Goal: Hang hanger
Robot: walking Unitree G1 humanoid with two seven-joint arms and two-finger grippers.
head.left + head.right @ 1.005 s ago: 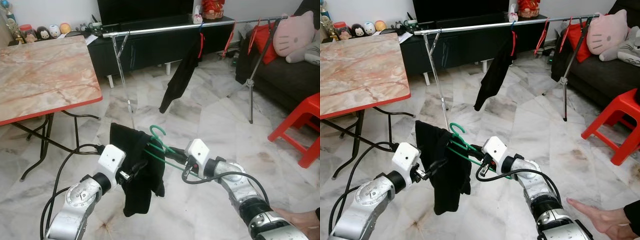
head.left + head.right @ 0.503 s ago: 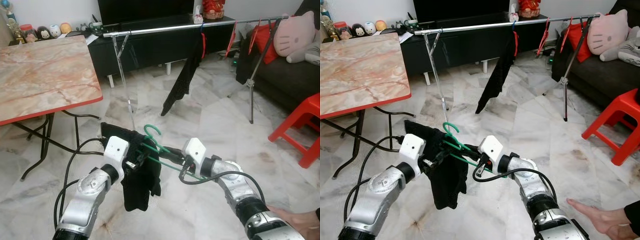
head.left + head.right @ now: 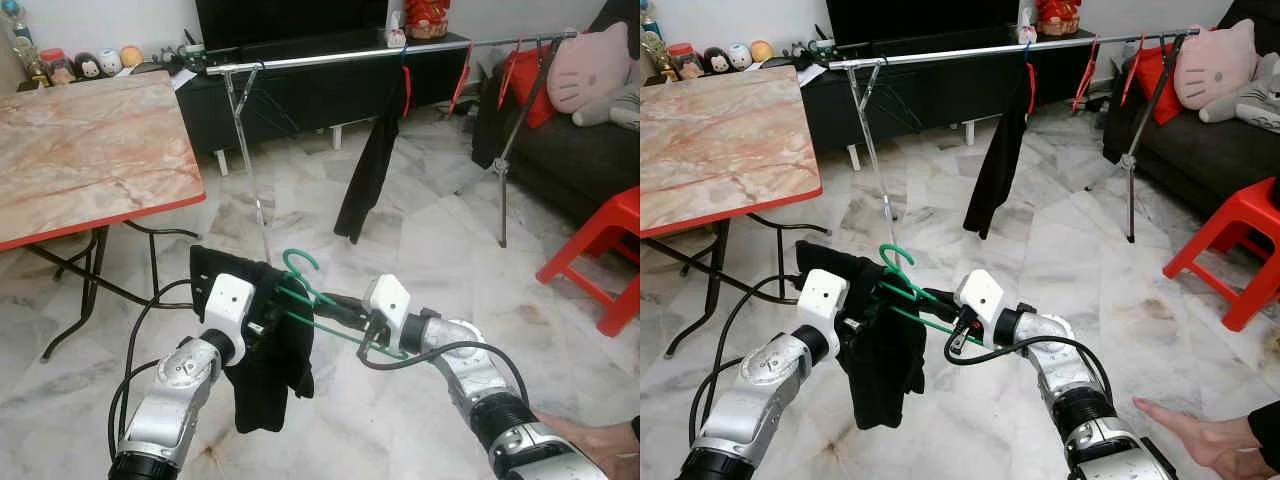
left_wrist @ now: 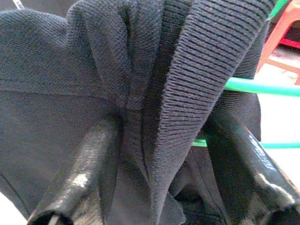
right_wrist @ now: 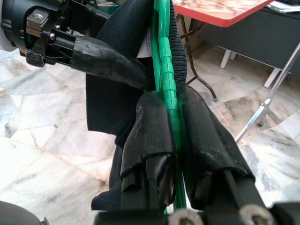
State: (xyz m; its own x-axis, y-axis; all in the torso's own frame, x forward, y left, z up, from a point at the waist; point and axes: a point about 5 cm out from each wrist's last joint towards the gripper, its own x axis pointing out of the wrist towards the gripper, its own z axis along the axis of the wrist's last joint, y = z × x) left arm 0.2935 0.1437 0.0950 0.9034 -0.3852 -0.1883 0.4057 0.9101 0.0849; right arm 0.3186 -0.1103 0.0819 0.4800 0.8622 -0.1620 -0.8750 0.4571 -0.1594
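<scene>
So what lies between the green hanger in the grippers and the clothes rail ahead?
In the left eye view, bare marble floor separates the green hanger from the clothes rail. A black garment hangs from the rail, right of that path.

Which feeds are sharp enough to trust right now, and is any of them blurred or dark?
Both eye views are evenly lit and sharp. Left wrist view: the black garment is so close that the left pincer fingers look soft. Right wrist view: crisp on the green hanger in the right pincer.
</scene>
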